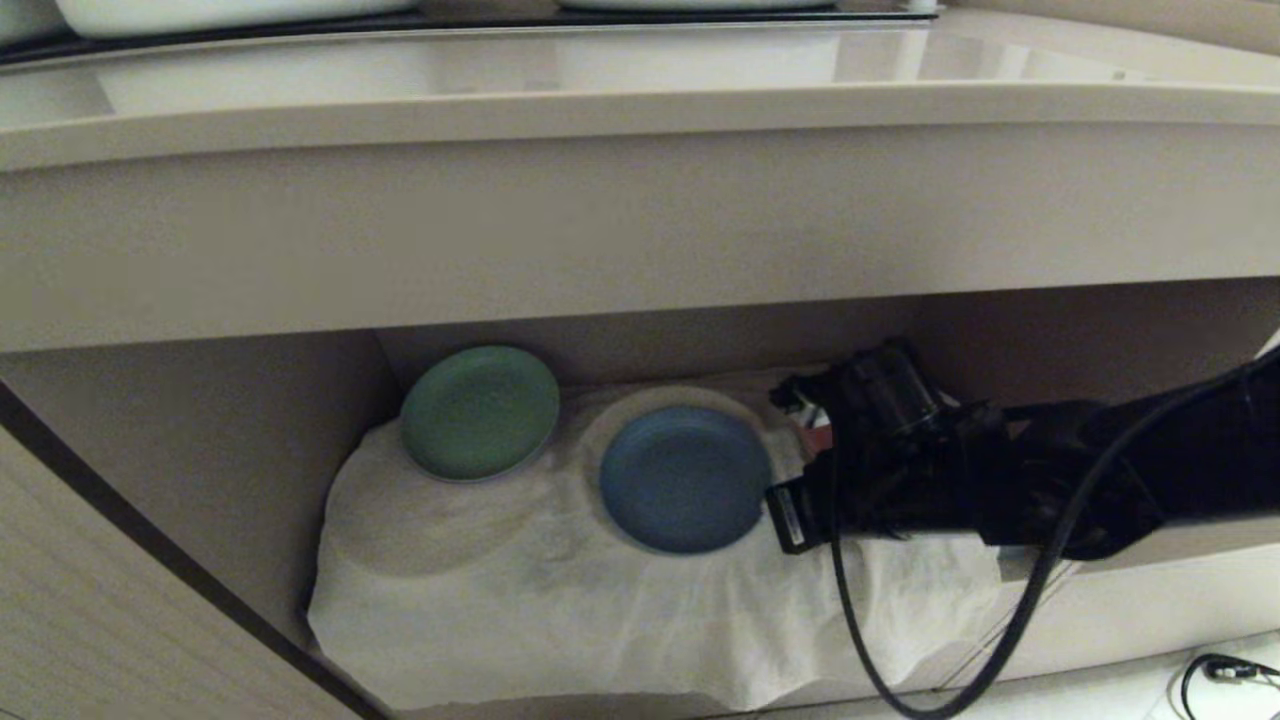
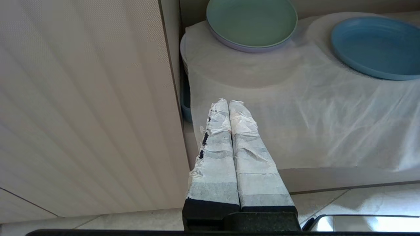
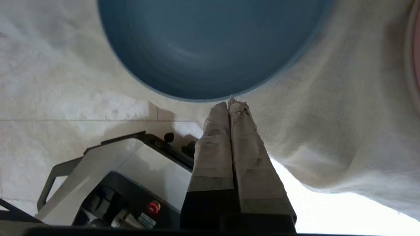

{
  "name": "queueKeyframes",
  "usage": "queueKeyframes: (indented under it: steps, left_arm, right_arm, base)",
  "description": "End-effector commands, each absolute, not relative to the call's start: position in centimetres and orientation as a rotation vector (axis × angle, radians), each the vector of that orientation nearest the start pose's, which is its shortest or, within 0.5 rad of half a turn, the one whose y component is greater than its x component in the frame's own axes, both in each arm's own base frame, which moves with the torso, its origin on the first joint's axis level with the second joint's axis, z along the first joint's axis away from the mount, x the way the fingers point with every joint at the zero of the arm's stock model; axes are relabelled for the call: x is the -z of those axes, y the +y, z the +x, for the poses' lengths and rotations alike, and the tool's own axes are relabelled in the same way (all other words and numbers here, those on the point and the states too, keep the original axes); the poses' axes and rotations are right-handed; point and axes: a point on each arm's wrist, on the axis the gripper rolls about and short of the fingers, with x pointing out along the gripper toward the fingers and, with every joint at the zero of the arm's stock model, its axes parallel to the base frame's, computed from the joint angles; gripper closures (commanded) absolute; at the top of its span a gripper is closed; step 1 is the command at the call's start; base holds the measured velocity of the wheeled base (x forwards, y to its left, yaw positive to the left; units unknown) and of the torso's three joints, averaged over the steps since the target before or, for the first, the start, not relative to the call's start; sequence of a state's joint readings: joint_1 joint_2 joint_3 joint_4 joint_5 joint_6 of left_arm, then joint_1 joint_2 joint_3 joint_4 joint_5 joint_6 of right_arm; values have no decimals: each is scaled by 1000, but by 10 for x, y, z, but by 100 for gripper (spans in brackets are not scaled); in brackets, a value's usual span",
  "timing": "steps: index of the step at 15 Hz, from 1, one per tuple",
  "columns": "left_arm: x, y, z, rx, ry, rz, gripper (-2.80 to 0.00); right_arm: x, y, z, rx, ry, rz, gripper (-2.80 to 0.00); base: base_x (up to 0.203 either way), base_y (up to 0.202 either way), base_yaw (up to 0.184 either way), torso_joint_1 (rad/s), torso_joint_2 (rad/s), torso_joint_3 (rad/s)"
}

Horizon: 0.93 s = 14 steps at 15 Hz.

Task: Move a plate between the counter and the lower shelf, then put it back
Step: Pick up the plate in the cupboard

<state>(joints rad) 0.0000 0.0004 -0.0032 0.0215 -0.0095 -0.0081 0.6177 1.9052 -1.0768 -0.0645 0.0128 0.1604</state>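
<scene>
- Looking down through the head view, you see the plate (image 1: 684, 478) lying flat on the white cloth (image 1: 520, 610) inside the lower shelf (image 1: 200, 460), under the counter (image 1: 600, 100). A green plate (image 1: 480, 411) sits at about ten o'clock from it, apart and further back. The right arm reaches in from three o'clock, and its black wrist ends just beside the blue rim; you cannot see the fingertips here. A black cable (image 1: 850, 620) loops down from the arm.
- Turning to the left wrist view, you find the left gripper (image 2: 228, 104) with its two taped fingers pressed together, holding nothing, outside the shelf's front edge by the beige side panel (image 2: 82, 98). The green plate (image 2: 252, 23) and the plate (image 2: 377, 46) both rest on the cloth (image 2: 295, 114) beyond it.
- Checking the right wrist view, you see the right gripper (image 3: 229, 103) with taped fingers shut tight against each other, nothing between them. Their tips sit at the plate's (image 3: 210, 42) near rim, on the cloth (image 3: 344, 131); whether they touch the rim you cannot tell. A pink edge (image 3: 414, 49) shows at the frame's side.
</scene>
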Motion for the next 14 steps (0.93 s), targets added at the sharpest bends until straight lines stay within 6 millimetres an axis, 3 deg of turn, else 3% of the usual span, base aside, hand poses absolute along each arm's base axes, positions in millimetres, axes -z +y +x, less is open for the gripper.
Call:
queueKeyframes:
  steps: [1, 2, 3, 14]
  left_arm:
    - [-74, 0, -23, 9, 18, -9, 0]
    - [-74, 0, -23, 9, 18, -9, 0]
    - [-74, 0, -23, 9, 18, -9, 0]
    - [-74, 0, -23, 9, 18, -8, 0]
  right_arm:
    - [-133, 205, 288, -531, 811, -89, 0]
    - [-134, 207, 291, -528, 824, -91, 0]
    - [-133, 209, 294, -521, 831, -78, -280]
    - [-125, 219, 311, -480, 896, -50, -280]
  base:
    - [0, 0, 0, 0, 0, 0]
    - [0, 0, 0, 0, 0, 0]
    - [0, 0, 0, 0, 0, 0]
    - [0, 0, 0, 0, 0, 0]
